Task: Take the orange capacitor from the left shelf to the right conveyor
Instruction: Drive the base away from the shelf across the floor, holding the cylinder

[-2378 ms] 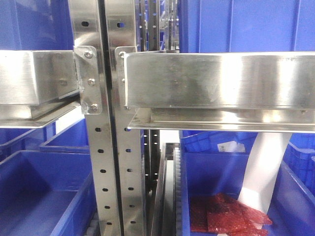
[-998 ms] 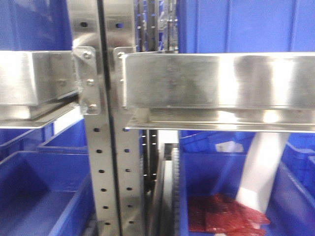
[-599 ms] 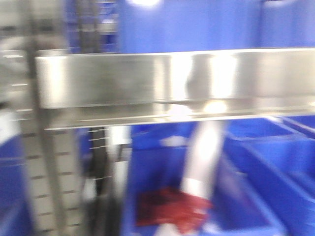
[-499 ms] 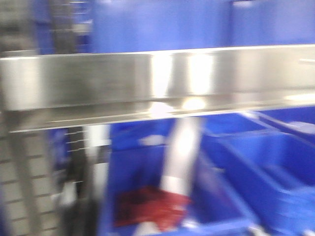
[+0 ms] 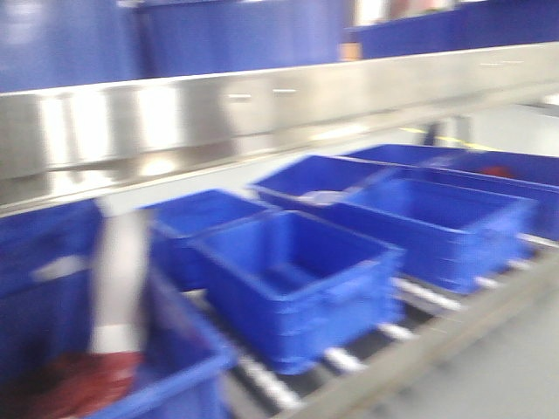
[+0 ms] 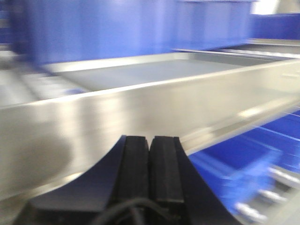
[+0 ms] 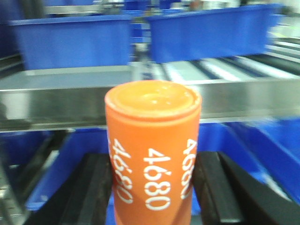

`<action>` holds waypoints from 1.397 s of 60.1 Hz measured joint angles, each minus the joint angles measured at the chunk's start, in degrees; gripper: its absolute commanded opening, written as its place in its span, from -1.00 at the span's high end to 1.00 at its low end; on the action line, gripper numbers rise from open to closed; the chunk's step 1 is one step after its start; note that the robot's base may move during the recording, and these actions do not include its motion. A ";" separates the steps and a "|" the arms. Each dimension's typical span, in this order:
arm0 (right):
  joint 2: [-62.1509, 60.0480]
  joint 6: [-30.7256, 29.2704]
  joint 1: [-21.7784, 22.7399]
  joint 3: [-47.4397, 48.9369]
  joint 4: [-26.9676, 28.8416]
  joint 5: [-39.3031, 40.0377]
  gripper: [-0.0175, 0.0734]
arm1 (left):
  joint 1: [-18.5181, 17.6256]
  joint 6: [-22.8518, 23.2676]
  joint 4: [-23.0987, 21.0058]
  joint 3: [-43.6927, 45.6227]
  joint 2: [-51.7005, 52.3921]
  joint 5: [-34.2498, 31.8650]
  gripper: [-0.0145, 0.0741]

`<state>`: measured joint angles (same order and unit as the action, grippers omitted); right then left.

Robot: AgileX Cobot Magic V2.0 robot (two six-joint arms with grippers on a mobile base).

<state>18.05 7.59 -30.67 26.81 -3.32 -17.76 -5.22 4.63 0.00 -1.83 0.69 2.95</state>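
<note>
The right pincer (image 7: 152, 187) has the orange can (image 7: 153, 136) squeezed between its two black fingers (image 7: 96, 187). The can stands up straight, flat top up, and I can read the white "4680" on its side. It is not in a bin. It sits in the pincer, in front of the shiny rail of the shelf (image 7: 243, 101), with blue bins (image 7: 211, 35) behind it. I cannot see the bottom of the can.

So I think the grabbing part is done.

The left pincer (image 6: 150, 164) is closed. Its two black pads press on each other and there is nothing between them. It is close to the same kind of shiny rail.

The front view is very blurry. I can make out the long rail, more blue bins on rollers (image 5: 348, 359), and some red packets (image 5: 79, 384) in the bin at the bottom left. A pale thing stands over them, but I cannot tell what it is.

I cannot find the conveyor in any view. There is no dark belt and no red edge. So I think the second part is all left to do: take the can over to the right, put it down on the belt, and let go.
</note>
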 measured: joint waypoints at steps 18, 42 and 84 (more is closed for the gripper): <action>0.00 0.00 0.00 0.00 0.00 0.00 0.39 | 0.00 0.00 0.00 0.00 0.00 0.00 0.91; 0.00 0.00 0.00 0.00 0.00 0.00 0.39 | 0.00 0.00 0.00 0.00 0.00 0.00 0.91; 0.00 0.00 0.00 0.00 0.00 0.00 0.39 | 0.00 0.00 0.00 0.00 0.00 0.00 0.91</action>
<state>18.05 7.59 -30.67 26.81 -3.32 -17.76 -5.22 4.63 0.00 -1.83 0.69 2.95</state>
